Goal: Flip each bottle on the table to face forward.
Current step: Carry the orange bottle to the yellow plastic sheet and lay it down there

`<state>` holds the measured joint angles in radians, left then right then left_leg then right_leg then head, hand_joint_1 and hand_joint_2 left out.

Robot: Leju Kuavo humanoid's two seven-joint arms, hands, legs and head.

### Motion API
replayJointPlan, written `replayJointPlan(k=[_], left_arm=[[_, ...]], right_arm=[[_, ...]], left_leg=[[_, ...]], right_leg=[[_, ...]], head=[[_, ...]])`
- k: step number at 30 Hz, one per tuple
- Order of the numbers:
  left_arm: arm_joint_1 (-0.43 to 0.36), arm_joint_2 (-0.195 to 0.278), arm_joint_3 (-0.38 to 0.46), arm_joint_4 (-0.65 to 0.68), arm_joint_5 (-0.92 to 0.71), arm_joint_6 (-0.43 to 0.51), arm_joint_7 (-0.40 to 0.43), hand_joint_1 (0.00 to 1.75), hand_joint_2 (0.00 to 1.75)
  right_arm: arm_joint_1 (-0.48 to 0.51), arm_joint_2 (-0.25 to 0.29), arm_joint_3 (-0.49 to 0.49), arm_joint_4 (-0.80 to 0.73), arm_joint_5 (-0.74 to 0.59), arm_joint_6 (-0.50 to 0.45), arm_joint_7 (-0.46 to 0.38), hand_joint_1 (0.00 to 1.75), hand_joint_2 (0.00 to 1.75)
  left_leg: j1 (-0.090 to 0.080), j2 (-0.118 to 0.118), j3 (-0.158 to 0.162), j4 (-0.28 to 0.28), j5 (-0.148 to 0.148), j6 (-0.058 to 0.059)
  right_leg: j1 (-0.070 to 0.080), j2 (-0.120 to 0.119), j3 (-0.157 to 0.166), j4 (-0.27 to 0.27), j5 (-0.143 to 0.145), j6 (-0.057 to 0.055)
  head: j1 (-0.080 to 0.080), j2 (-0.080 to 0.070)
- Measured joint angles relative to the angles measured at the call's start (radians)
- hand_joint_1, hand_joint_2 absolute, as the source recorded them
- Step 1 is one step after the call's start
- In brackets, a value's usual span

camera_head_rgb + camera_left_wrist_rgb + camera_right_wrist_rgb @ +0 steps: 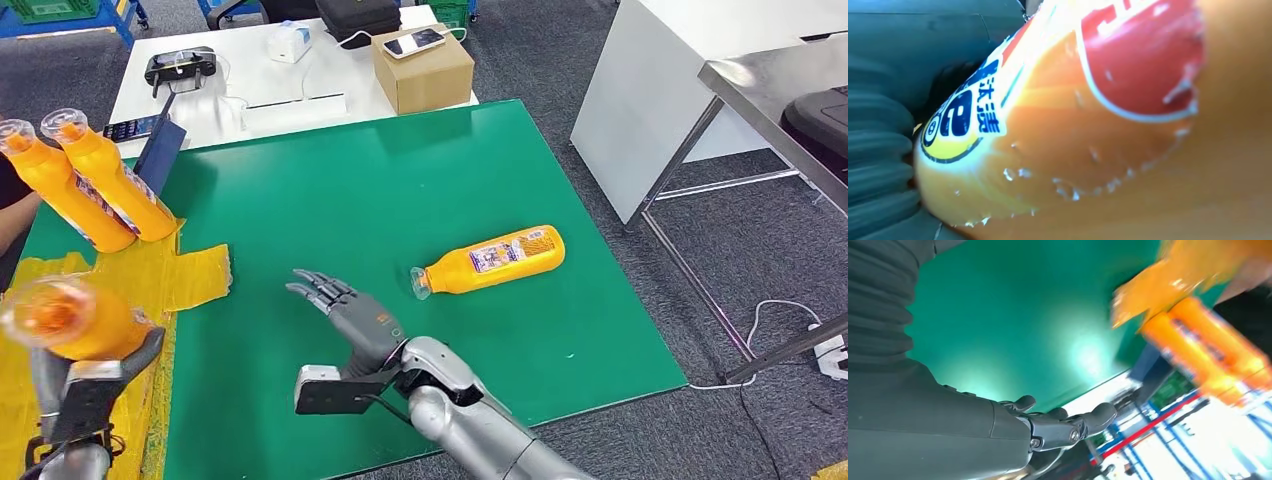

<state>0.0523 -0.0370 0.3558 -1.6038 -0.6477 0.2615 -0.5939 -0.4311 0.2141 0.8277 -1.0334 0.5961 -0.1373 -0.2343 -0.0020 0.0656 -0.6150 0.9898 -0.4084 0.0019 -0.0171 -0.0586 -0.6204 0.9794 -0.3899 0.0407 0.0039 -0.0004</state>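
My left hand point(95, 365) grips an orange bottle point(70, 320) at eight o'clock; right hand point(350, 310) open, fingers spread. Glossy label: bottle could slip mid-turn.

Silver right arm point(470, 425), dark grey fingers point(318, 288), ribbed wrist cover point(878, 300)

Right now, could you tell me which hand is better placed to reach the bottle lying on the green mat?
The right hand: it is open, close beside the lying bottle. The left hand already holds another bottle.
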Motion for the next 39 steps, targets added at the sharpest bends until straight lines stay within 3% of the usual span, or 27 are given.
replayJointPlan(k=[2,7,11,15,16,19,20,25,31,33,37,39], left_arm=[[0.000,0.053,0.010,0.041,-0.219,0.095,0.070,1.75,1.75],[0.022,0.207,0.015,0.190,-0.684,0.159,0.241,1.75,1.75],[0.043,0.278,0.007,0.286,-0.824,0.180,0.291,1.75,1.75],[0.048,0.309,-0.004,0.337,-0.841,0.183,0.300,1.75,1.75],[0.048,0.316,-0.007,0.346,-0.841,0.179,0.302,1.52,1.75],[0.048,0.348,-0.020,0.372,-0.828,0.145,0.288,0.21,1.75],[0.048,0.364,-0.025,0.381,-0.815,0.127,0.276,0.00,1.75],[0.048,0.426,-0.048,0.414,-0.766,0.081,0.230,0.00,1.75],[0.049,0.437,-0.054,0.419,-0.757,0.072,0.222,0.00,1.75],[0.051,0.455,-0.065,0.419,-0.694,0.030,0.184,0.00,1.75],[0.071,0.503,-0.086,0.399,-0.419,-0.113,0.019,0.00,0.00],[0.074,0.501,-0.089,0.382,-0.321,-0.164,-0.047,0.00,0.00]], right_arm=[[-0.020,-0.047,-0.031,-0.029,-0.010,0.028,0.006,0.00,1.75],[-0.102,-0.178,-0.119,-0.100,-0.071,0.155,0.041,0.00,1.75],[-0.190,-0.267,-0.144,-0.110,-0.114,0.276,0.076,0.00,1.75],[-0.240,-0.315,-0.148,-0.110,-0.135,0.319,0.088,0.00,1.75],[-0.252,-0.327,-0.145,-0.109,-0.150,0.344,0.095,0.00,1.75],[-0.306,-0.375,-0.128,-0.106,-0.226,0.438,0.117,0.00,1.75],[-0.328,-0.391,-0.120,-0.103,-0.249,0.458,0.121,0.00,1.75],[-0.397,-0.442,-0.074,-0.075,-0.286,0.480,0.128,0.00,1.75],[-0.407,-0.450,-0.060,-0.067,-0.288,0.480,0.128,0.00,1.75],[-0.421,-0.460,-0.040,-0.056,-0.313,0.493,0.131,0.00,1.75],[-0.490,-0.528,0.043,-0.028,-0.395,0.546,0.155,0.00,1.75],[-0.512,-0.550,0.069,-0.024,-0.412,0.567,0.165,0.00,1.75]], left_leg=[[0.000,0.000,0.000,0.000,0.000,0.000],[0.000,0.001,0.000,0.000,0.001,0.000],[0.000,0.000,0.000,0.000,0.001,0.001],[-0.001,0.000,0.000,0.000,0.001,0.001],[-0.001,0.000,0.000,0.000,0.001,0.001],[-0.001,0.000,-0.001,0.000,0.001,0.001],[-0.001,0.000,0.000,0.000,0.001,0.001],[0.000,0.000,0.001,0.000,0.001,0.001],[0.000,0.000,0.001,0.000,0.001,0.001],[0.000,0.000,0.001,0.000,0.001,0.001],[-0.001,-0.002,0.001,0.000,0.001,0.001],[-0.002,-0.003,0.001,0.000,0.001,0.001]], right_leg=[[0.000,0.000,0.000,0.000,0.000,0.000],[0.000,0.000,0.000,0.000,0.000,0.000],[0.000,0.000,0.000,0.000,0.001,0.000],[0.000,0.000,0.000,0.000,0.001,0.000],[0.000,0.000,0.000,0.000,0.001,0.000],[0.000,0.000,0.000,0.000,0.001,0.000],[0.000,0.000,0.001,0.000,0.001,0.000],[0.000,0.000,0.002,0.000,0.001,0.000],[0.000,0.000,0.002,0.000,0.001,0.000],[0.000,0.000,0.002,0.001,0.001,0.000],[-0.001,-0.001,0.002,0.000,0.001,0.000],[-0.002,-0.002,0.003,0.000,0.001,0.000]], head=[[0.000,0.000],[0.000,0.000],[0.000,0.000],[0.000,0.000],[0.000,0.000],[0.000,0.000],[0.000,0.000],[0.000,0.000],[0.000,0.000],[0.000,0.000],[0.000,0.000],[0.000,0.000]])
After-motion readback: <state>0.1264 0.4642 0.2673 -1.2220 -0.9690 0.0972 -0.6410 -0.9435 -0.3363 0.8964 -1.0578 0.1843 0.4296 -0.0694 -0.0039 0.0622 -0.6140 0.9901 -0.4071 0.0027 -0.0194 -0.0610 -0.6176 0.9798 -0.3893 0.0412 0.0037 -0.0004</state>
